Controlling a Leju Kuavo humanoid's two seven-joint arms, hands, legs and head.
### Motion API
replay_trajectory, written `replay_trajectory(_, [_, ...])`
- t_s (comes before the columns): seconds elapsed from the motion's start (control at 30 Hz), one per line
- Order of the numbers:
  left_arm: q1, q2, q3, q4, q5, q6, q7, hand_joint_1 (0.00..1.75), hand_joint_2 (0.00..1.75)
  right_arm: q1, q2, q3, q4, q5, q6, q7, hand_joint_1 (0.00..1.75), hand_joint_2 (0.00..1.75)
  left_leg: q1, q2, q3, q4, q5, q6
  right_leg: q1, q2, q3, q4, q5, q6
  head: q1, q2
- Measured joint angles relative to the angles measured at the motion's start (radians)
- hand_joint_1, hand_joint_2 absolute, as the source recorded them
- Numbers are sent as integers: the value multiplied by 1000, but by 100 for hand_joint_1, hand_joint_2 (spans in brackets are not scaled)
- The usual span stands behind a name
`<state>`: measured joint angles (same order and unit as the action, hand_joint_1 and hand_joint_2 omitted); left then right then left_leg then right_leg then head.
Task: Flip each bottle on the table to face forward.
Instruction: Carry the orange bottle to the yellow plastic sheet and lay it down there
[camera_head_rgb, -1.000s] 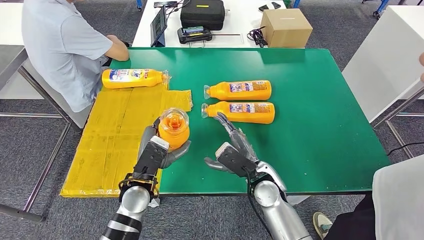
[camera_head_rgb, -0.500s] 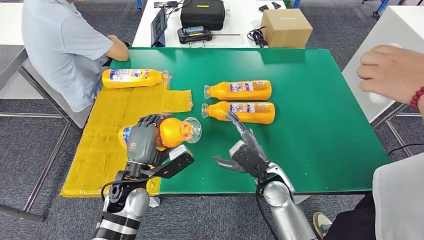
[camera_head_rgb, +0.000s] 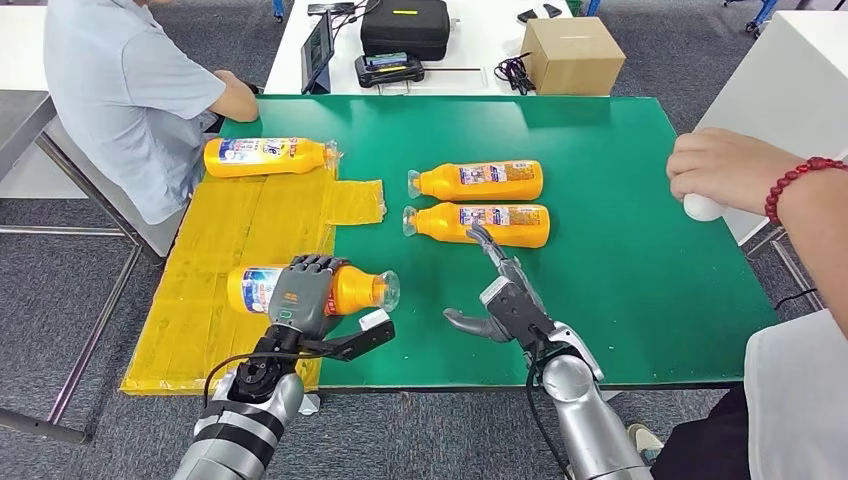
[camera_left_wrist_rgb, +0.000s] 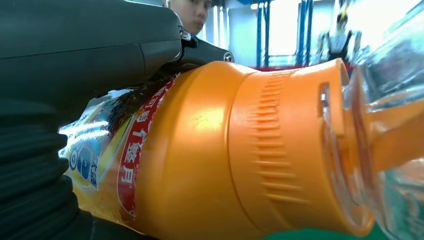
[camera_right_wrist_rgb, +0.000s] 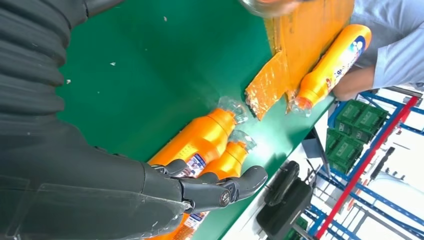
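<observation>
Left hand: the left hand (camera_head_rgb: 297, 296) grips the held bottle (camera_head_rgb: 345, 288) around its middle, fingers (camera_head_rgb: 310, 265) wrapped over the top of the body, thumb tucked under it.
Held bottle: orange, lying on its side in the fingers, its clear cap pointing toward the right hand, its base over the yellow sheet (camera_head_rgb: 232, 262); in the left wrist view the label (camera_left_wrist_rgb: 131, 150) sits just past the fingers and the cap end (camera_left_wrist_rgb: 385, 125) lies farthest from them.
Right hand: the right hand (camera_head_rgb: 505, 298) holds nothing, fingers (camera_head_rgb: 488, 244) spread and reaching forward, thumb out to the side, over the green worktop (camera_head_rgb: 620, 200).
Near pair bottle: an orange bottle (camera_head_rgb: 480, 224) lies on its side just beyond the right fingertips, label up, cap toward the yellow sheet.
Far pair bottle: a second orange bottle (camera_head_rgb: 478, 180) lies parallel, just behind the first.
Yellow bottle: a yellow bottle (camera_head_rgb: 268, 156) lies well ahead of the left fingers at the sheet's far edge.
People: a seated person (camera_head_rgb: 125, 90) beyond the yellow bottle; another person's hand (camera_head_rgb: 725, 168) with a red bead bracelet at the worktop's edge, off past the right fingers.
</observation>
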<state>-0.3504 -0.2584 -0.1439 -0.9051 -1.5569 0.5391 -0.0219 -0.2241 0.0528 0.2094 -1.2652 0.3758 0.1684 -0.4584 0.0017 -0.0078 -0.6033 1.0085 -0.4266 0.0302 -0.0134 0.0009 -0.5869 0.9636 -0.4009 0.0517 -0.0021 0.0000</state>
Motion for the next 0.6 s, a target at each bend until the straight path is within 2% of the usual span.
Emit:
replay_trajectory(0.13, [-59,57,-111,152,-13,20,100,175,175,-15,-12,0,28,-21,4,-12,0,175,0,0,0,0,0,0,0,0,0,0,0,0,0,0])
replay_trajectory(0.27, [-109,98,-201,271,-13,35,139,175,175,-30,-21,1,55,-29,4,-21,0,175,0,0,0,0,0,0,0,0,0,0,0,0,0,0])
replay_trajectory(0.43, [-169,132,-290,360,-13,33,164,175,175,-40,-26,1,81,-37,3,-25,0,175,0,-1,4,0,0,0,0,-1,5,0,0,0,0,0])
replay_trajectory(0.47, [-177,136,-301,372,-13,32,166,161,175,-42,-27,1,86,-38,3,-26,0,175,0,-1,5,0,0,0,0,-1,6,0,0,0,0,0])
replay_trajectory(0.57, [-196,144,-324,399,-12,24,173,33,175,-44,-29,1,98,-40,2,-29,0,175,0,-1,7,0,0,0,0,-1,8,0,0,0,0,0])
replay_trajectory(0.6, [-201,146,-330,406,-12,21,180,3,175,-44,-29,1,102,-40,2,-29,0,175,0,-1,7,0,0,-1,0,-1,8,0,0,0,0,0])
